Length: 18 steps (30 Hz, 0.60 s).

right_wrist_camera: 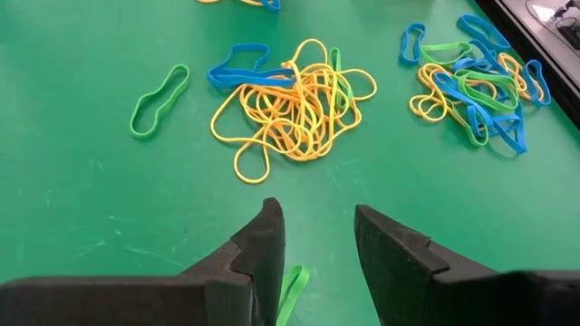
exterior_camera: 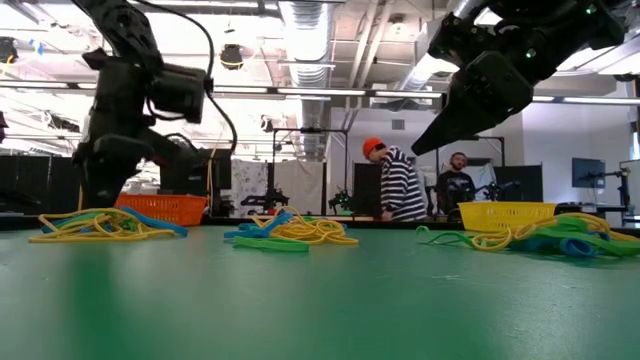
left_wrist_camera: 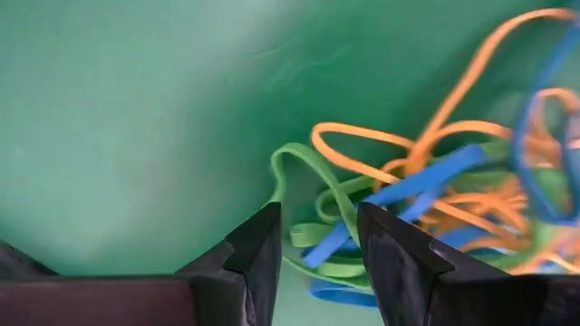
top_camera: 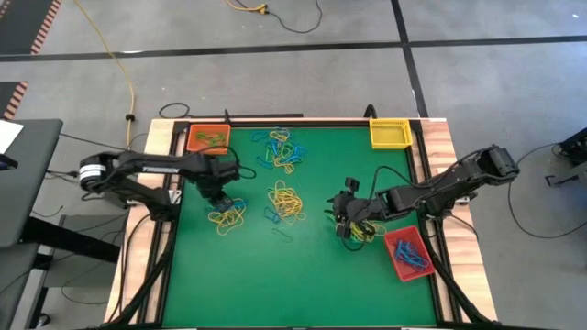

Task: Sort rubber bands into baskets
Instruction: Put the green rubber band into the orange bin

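Rubber bands lie in several tangled piles on the green table: one near the left (top_camera: 227, 216), a yellow one in the middle (top_camera: 286, 202), one farther back (top_camera: 280, 151), one at the right (top_camera: 364, 231). My left gripper (top_camera: 218, 197) is open, low over the left pile; in its wrist view its fingertips (left_wrist_camera: 317, 222) stand either side of a green and a blue band (left_wrist_camera: 322, 249). My right gripper (top_camera: 341, 215) is open and empty, raised above the table (exterior_camera: 470, 100), with a green band (right_wrist_camera: 292, 288) lying under it. The orange (top_camera: 208, 139), yellow (top_camera: 390, 133) and red (top_camera: 408, 254) baskets stand at the table's edges. My left gripper's open fingers come down from above on either side of the green and blue bands at the pile's edge (left_wrist_camera: 308, 258). I cannot tell whether they touch them. The bands lie slack on the table.
The orange basket holds green bands, the red one blue bands. A loose green loop (right_wrist_camera: 159, 88) and the yellow tangle (right_wrist_camera: 294, 100) lie ahead of my right gripper. People stand in the room beyond the table (exterior_camera: 400, 185). Bare green surface fills the table's near half (top_camera: 293, 284).
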Each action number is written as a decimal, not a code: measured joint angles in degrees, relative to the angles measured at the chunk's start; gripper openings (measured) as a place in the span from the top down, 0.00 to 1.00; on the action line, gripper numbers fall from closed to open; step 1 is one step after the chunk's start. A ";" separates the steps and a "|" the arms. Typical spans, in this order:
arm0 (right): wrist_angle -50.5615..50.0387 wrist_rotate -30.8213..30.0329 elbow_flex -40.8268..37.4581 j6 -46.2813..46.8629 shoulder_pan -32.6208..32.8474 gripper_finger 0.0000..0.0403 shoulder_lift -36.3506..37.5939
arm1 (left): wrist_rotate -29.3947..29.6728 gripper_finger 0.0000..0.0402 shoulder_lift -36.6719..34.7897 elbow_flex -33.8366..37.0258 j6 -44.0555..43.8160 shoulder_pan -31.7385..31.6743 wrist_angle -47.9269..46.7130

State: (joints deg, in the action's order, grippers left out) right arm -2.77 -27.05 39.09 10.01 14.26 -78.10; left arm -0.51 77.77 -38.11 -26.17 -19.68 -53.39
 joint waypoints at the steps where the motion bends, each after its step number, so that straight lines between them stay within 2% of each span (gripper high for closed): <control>1: -0.05 0.00 0.00 -0.01 0.00 0.59 0.01 | 0.29 0.66 0.32 0.00 -0.01 0.00 0.18; 8: -0.06 0.00 0.00 -0.03 0.00 0.59 0.02 | -2.25 0.70 0.36 0.00 1.24 0.00 2.75; 18: -0.04 0.00 0.00 -0.01 0.00 0.59 0.00 | -4.62 0.96 0.36 0.00 3.81 -0.02 2.95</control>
State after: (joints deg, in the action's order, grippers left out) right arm -2.82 -27.05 39.09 10.00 14.26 -78.11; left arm -5.13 78.13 -38.11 -22.36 -19.70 -50.43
